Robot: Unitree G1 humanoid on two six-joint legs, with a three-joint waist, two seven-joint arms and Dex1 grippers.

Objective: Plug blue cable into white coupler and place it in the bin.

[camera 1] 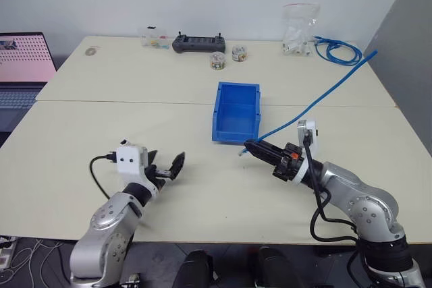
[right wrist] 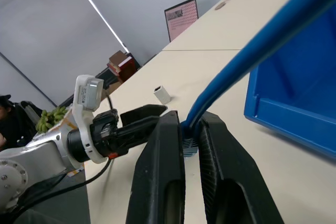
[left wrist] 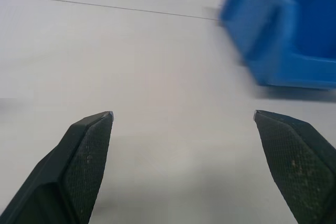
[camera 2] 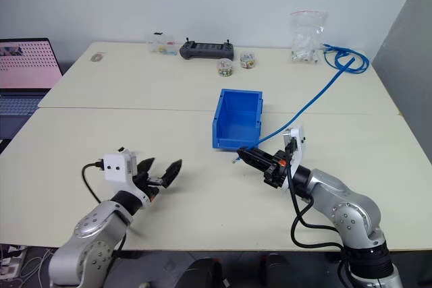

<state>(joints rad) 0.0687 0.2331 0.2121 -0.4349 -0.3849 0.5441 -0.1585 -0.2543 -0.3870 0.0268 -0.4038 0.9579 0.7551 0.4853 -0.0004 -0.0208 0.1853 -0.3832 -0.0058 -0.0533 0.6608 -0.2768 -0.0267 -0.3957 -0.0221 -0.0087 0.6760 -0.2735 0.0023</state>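
The right gripper [camera 1: 247,146] is holding the blue cable [camera 1: 317,100] near its plug end, its fingers [right wrist: 163,171] pinched tight on the strand so the tip is pointing out ahead of them, just short of the front lip of the bin [camera 1: 235,112]. From that grip the cable is rising and trailing away across the desk [camera 1: 202,85] toward the looped bundle of blue cable [camera 1: 336,50] at the far right corner, which is likely giving it slack to be moved. The left gripper [camera 1: 167,168] is hovering low over the desk well to the left of the bin, its fingers [left wrist: 86,150] spread wide with nothing between them. The white coupler [right wrist: 161,94] is lying loose on the desk in the right wrist view, beyond the left gripper and apart from it; in the head views it is too small to pick out with confidence. The plug is therefore not yet seated, and the bin is sitting empty. Judging by the spread fingers, the left gripper is probably being readied to pick up the coupler so that the plug, held steady by the right, can be pushed into its socket.
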